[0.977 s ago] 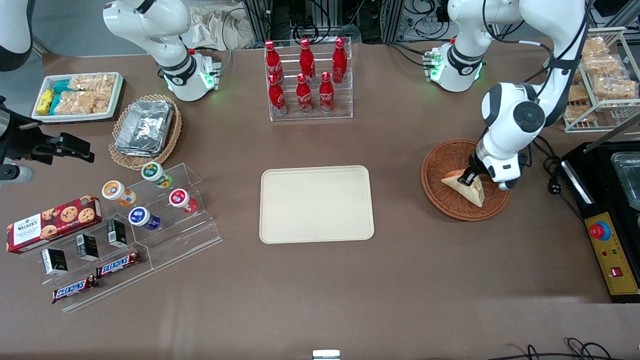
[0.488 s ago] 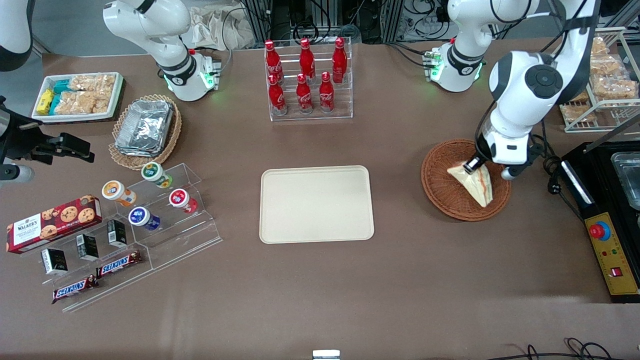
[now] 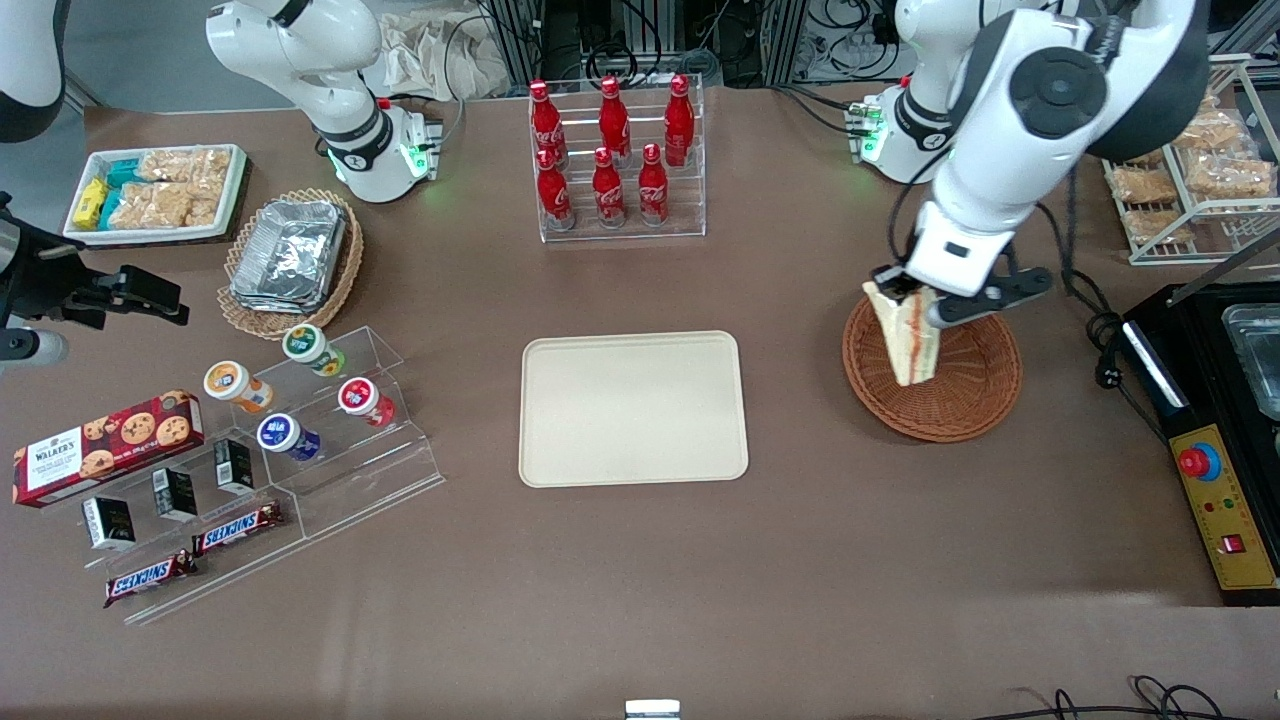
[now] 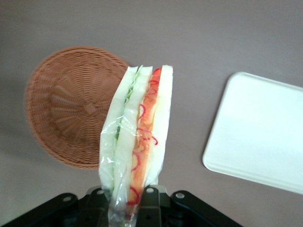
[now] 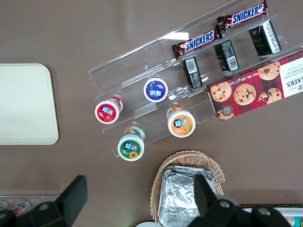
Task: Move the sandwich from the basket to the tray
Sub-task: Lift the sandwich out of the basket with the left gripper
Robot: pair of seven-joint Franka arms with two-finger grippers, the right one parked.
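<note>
The sandwich (image 3: 908, 338) (image 4: 137, 137), a plastic-wrapped wedge of white bread with orange and red filling, hangs in the air above the basket's edge that faces the tray. My left gripper (image 3: 905, 288) (image 4: 125, 201) is shut on its upper end. Below it the round dark-brown wicker basket (image 3: 965, 390) (image 4: 66, 109) stands with nothing in it. The cream tray (image 3: 633, 407) (image 4: 258, 127) lies flat at the table's middle, bare, apart from the basket, which stands toward the working arm's end.
A clear rack of red bottles (image 3: 612, 160) stands farther from the front camera than the tray. A black box with a red button (image 3: 1205, 465) and a wire shelf of snack bags (image 3: 1195, 160) flank the basket. Snack displays (image 3: 260, 440) lie toward the parked arm's end.
The gripper has risen with the sandwich, lifting it out of the basket, and shifted toward the tray. The sandwich now hangs edge-on above the basket's rim.
</note>
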